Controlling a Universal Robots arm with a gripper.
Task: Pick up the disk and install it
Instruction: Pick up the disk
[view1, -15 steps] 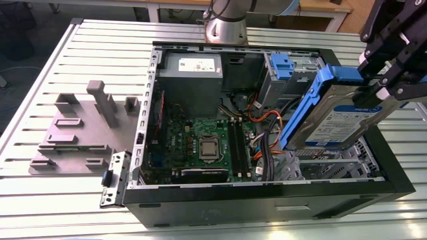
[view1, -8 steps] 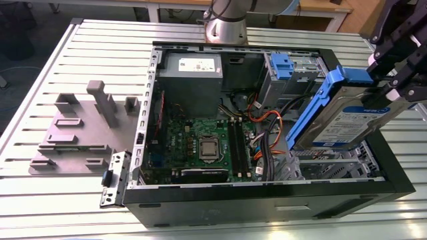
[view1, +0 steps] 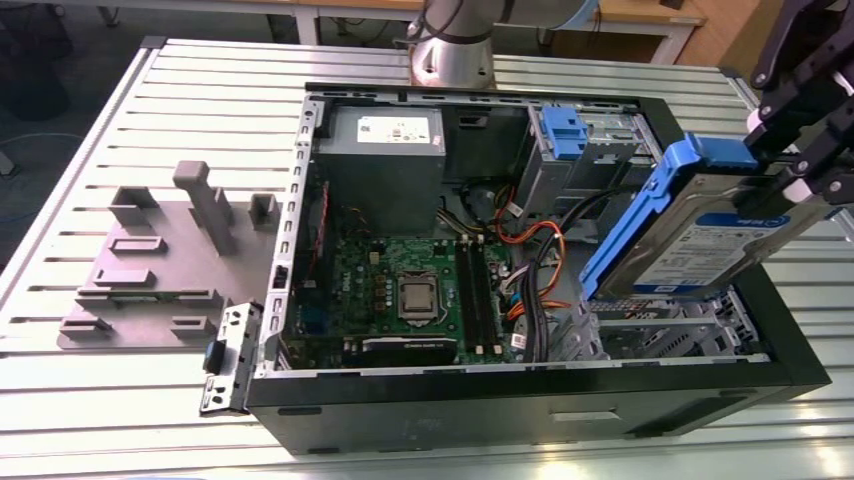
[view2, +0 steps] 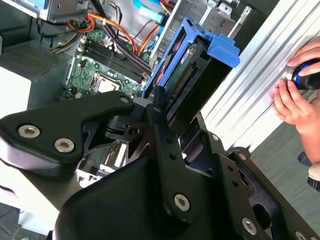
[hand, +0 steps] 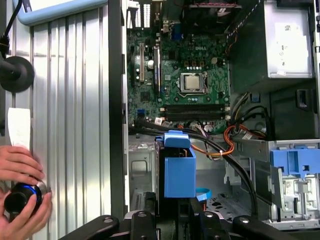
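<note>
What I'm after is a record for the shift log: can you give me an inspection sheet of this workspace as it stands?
Surface: ribbed metal table carrying an open computer case.
Job's things: disk in its blue carrier, off the table and tilted over the case's drive-cage end at the exterior view's right; not yet installed.
Clutter: grey fixture block on the table, at the exterior view's left of the case.
Grippers: tool shut on the disk's upper end.
Cables: orange and black leads loose inside the case, near the disk.
Surroundings: a person's hands on a blue-ringed knob at the table edge; arm base behind the case.
</note>
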